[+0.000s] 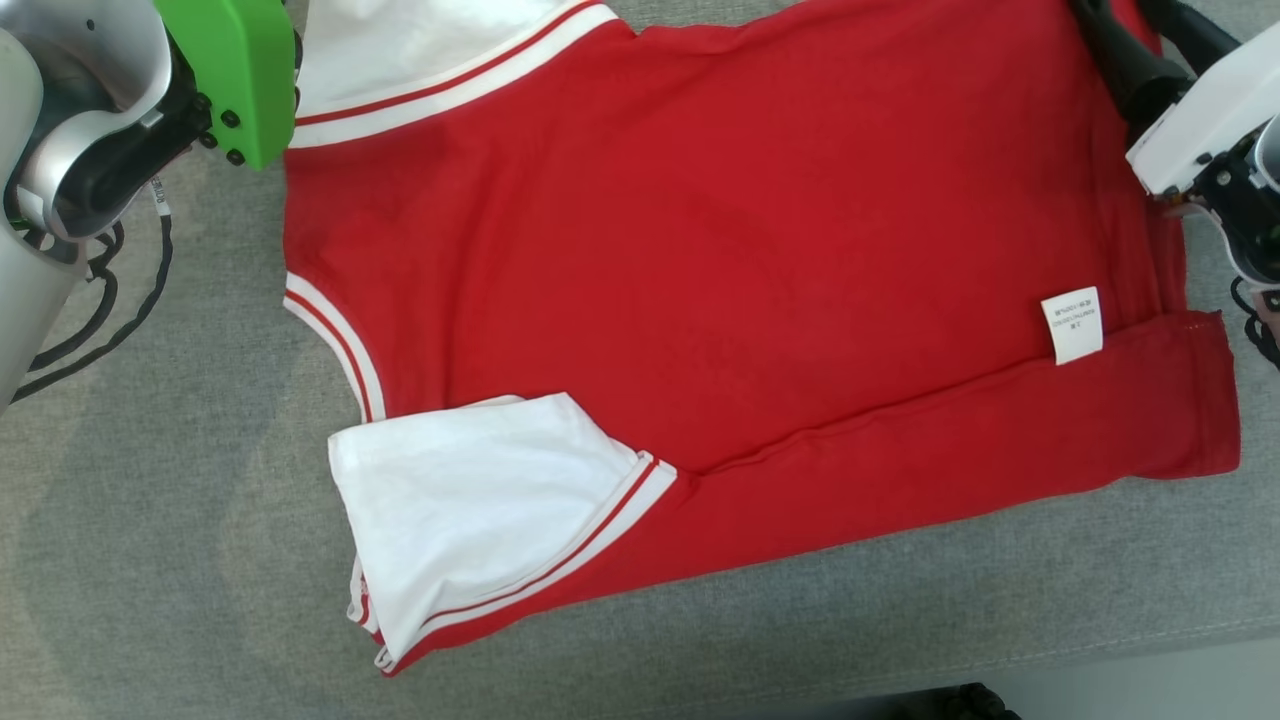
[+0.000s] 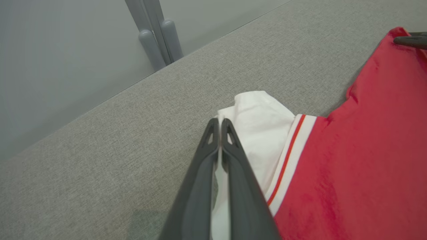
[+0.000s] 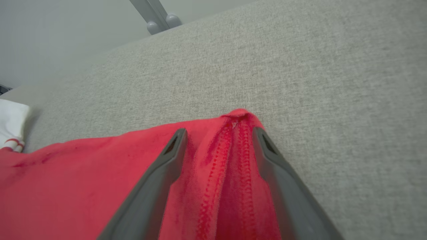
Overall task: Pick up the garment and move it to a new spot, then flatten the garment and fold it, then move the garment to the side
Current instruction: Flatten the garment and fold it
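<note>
Starting off to the left of the garment (image 1: 700,250): a green casing (image 1: 235,70) on the left arm is seen just beside the garment's top left corner, right next to the far white sleeve (image 2: 260,113). That sleeve is pinched by the left gripper (image 2: 220,121). Its two dark fingers are pressed together with a bit of white cloth caught between them, which is clear enough in the left wrist view. A grey post (image 2: 156,40) can be made out beyond the garment, past the far edge of the desk (image 1: 180,480).

The garment itself is laid out pretty flat on the grey fabric-topped desk, with the red body spread wide and striped white trim along its left side. The near white sleeve (image 1: 470,500) is folded in over the garment's lower left corner. A long red strip (image 1: 950,440) looks to be folded up along the garment's near edge. A small white label (image 1: 1072,325) is sat on the red cloth towards the garment's right end, touching the top of that strip.

Over at the garment's top right corner, the right gripper (image 3: 218,133) is found with its fingers spread apart, one either side of a raised ridge of red hem (image 3: 233,160). Whether the cloth is actually touched by those fingers can't be told.
</note>
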{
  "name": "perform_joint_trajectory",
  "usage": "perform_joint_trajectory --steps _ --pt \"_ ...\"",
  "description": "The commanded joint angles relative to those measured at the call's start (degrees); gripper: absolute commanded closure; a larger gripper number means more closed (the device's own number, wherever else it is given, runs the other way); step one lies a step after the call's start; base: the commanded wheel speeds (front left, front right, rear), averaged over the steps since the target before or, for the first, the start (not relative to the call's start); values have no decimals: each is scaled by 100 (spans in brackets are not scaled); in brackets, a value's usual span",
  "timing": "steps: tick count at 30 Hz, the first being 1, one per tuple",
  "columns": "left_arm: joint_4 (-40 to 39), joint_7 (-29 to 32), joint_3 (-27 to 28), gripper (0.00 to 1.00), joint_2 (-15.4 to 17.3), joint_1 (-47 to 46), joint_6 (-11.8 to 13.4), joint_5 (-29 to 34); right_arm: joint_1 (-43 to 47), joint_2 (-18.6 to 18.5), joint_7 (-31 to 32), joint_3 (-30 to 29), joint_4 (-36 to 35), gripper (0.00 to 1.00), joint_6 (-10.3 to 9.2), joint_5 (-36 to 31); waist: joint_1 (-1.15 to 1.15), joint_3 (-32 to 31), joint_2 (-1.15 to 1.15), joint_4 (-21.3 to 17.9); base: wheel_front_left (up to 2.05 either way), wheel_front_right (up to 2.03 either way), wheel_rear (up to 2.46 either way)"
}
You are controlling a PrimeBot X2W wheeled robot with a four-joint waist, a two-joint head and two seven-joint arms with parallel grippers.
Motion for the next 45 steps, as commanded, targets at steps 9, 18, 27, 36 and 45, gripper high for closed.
perform_joint_trajectory --steps 9,18,27,36,45 --pt "48 -230 -148 100 35 -208 -17 -75 -387 -31 -72 265 422 100 -7 59 0 -7 0 105 0 0 0" --pt "226 -1014 -20 100 185 -368 -16 45 -485 -314 -562 212 323 100 -7 413 0 -62 0 69 0 0 0" --pt "298 -1704 -190 100 183 -424 -8 79 -271 -605 -932 283 -87 100 -7 858 0 -198 0 91 0 0 0" --pt "-704 -2114 -235 100 664 555 111 -322 569 -1137 -1150 450 -900 100 -7 1478 0 -597 0 219 0 0 0" --pt "-2239 -2336 -142 100 1364 1915 710 -984 1424 -1703 -1359 477 -1398 100 -7 1963 0 -961 0 332 0 0 0"
